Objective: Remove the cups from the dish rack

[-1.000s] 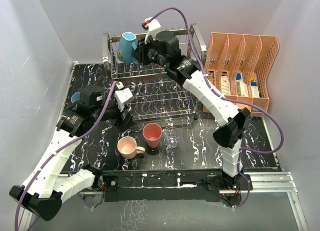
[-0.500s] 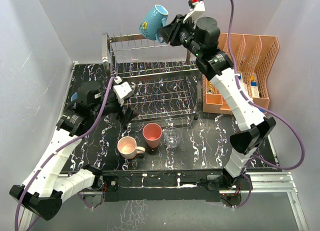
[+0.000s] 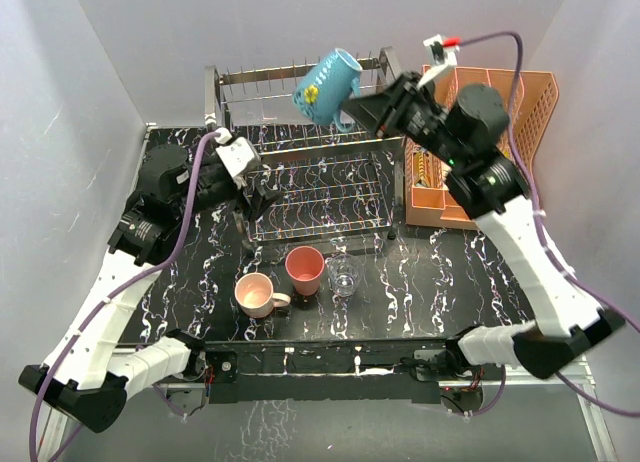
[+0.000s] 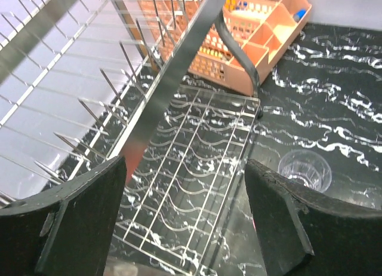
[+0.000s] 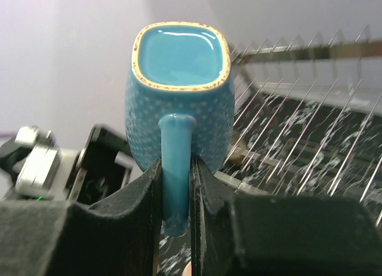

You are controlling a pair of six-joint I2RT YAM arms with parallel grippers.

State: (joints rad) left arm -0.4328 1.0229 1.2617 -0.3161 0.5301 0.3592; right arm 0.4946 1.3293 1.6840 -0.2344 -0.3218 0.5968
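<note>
My right gripper (image 3: 352,108) is shut on the handle of the teal mug (image 3: 327,85) and holds it tilted in the air above the dish rack (image 3: 300,187). In the right wrist view the mug (image 5: 179,97) faces me base-first, its handle pinched between my fingers (image 5: 212,192). My left gripper (image 3: 262,198) is open and empty at the rack's front left; its view shows the empty lower wire tier (image 4: 197,168). The pale pink mug (image 3: 256,294), salmon-red tumbler (image 3: 305,270) and clear glass tumbler (image 3: 344,276) stand on the table in front of the rack. The light blue and tan cups are hidden.
The orange perforated organiser (image 3: 485,132) with small items stands to the right of the rack, behind my right arm. The clear tumbler (image 4: 304,168) and the organiser (image 4: 253,40) also show in the left wrist view. Grey walls enclose the table.
My right arm has lifted the teal mug off the rack's upper tier and swung it up and to the right. My left gripper has moved up to the rack's front left.
</note>
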